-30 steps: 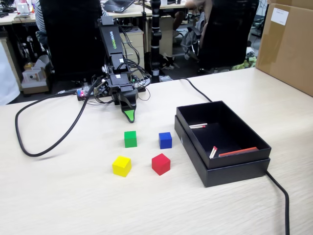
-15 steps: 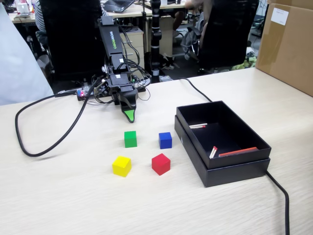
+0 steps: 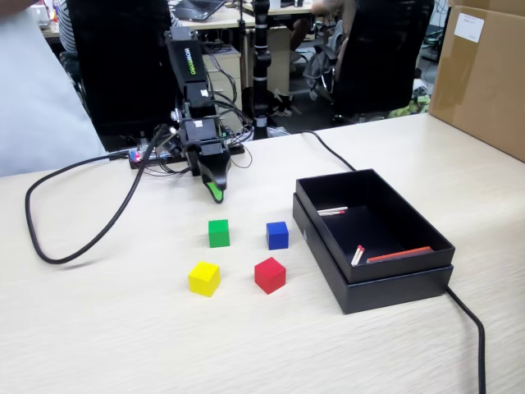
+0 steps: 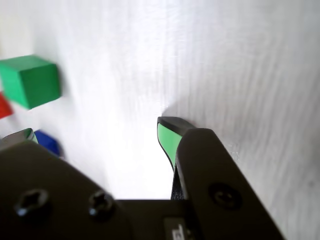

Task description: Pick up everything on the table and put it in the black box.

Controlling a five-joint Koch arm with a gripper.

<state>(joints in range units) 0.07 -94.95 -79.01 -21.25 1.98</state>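
Note:
Four small cubes lie on the beige table [image 3: 98,328]: green [image 3: 218,233], blue [image 3: 277,235], yellow [image 3: 203,278] and red [image 3: 269,275]. To their right stands the black box [image 3: 394,291], nested in its lid, with no cube inside. My gripper [image 3: 215,193] points down at the table just behind the green cube, not touching any cube. In the wrist view the gripper [image 4: 97,130] is open, with only bare table between its green-lined tips. There the green cube [image 4: 30,80] sits upper left, with slivers of the red cube [image 4: 4,106] and the blue cube [image 4: 47,142] below it.
Thin red-and-white sticks [image 3: 358,254] lie inside the box. A brown carton [image 3: 484,74] stands at the back right. A black cable [image 3: 74,238] loops across the table's left, and another cable [image 3: 467,320] runs by the box's right corner. Chairs stand behind the table.
The gripper tip has risen slightly and shifted a little to the left. A person in light clothing has moved further into the upper left background. The cubes have not moved.

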